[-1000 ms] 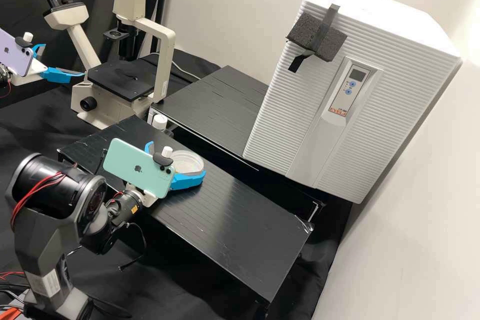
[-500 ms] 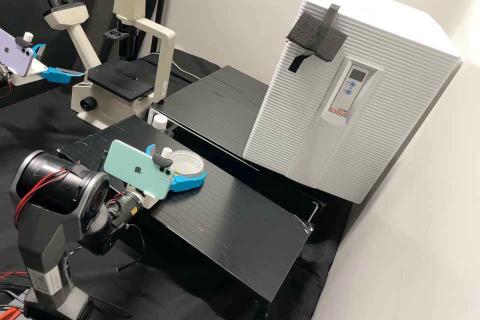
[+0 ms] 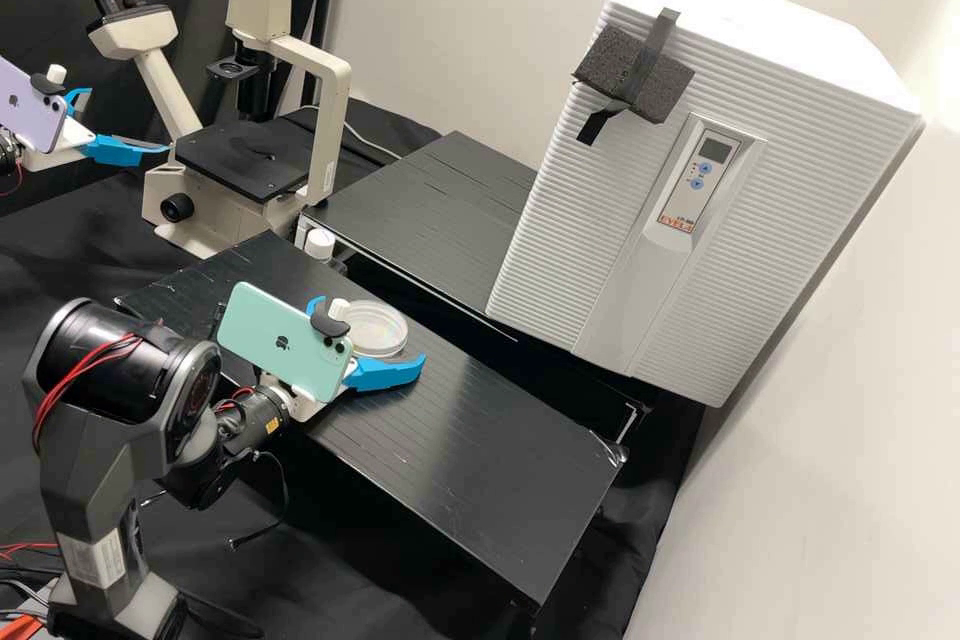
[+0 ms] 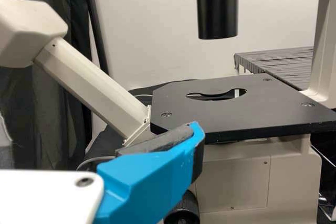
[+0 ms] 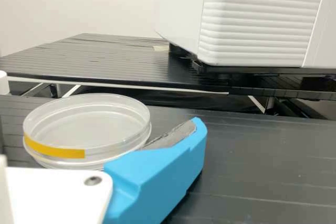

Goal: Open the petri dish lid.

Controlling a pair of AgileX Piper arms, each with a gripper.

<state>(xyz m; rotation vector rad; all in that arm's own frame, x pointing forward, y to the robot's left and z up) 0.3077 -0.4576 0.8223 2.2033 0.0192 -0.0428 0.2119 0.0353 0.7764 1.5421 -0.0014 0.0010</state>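
In the high view, the clear round petri dish (image 3: 375, 328) rests on the front black shelf. My right gripper (image 3: 368, 332) is low at the dish, its fingers apart, the nearer one beside the dish with a small gap. In the right wrist view, two stacked rims and yellow tape show on the petri dish (image 5: 86, 129); a blue finger of my right gripper (image 5: 157, 174) stands beside it. My left gripper (image 3: 125, 120) stands open and empty at the far left, by the microscope; the left wrist view shows a blue finger of my left gripper (image 4: 152, 174).
The microscope (image 3: 245, 160) stands behind the front shelf (image 3: 470, 440). A white-capped bottle (image 3: 320, 243) is at that shelf's back edge. A rear shelf (image 3: 430, 220) carries a big white ribbed incubator (image 3: 690, 160) at the right.
My right gripper's fingers have spread, and the nearer one has moved off the dish's side toward the right. The dish looks unmoved. My left arm has kept still.
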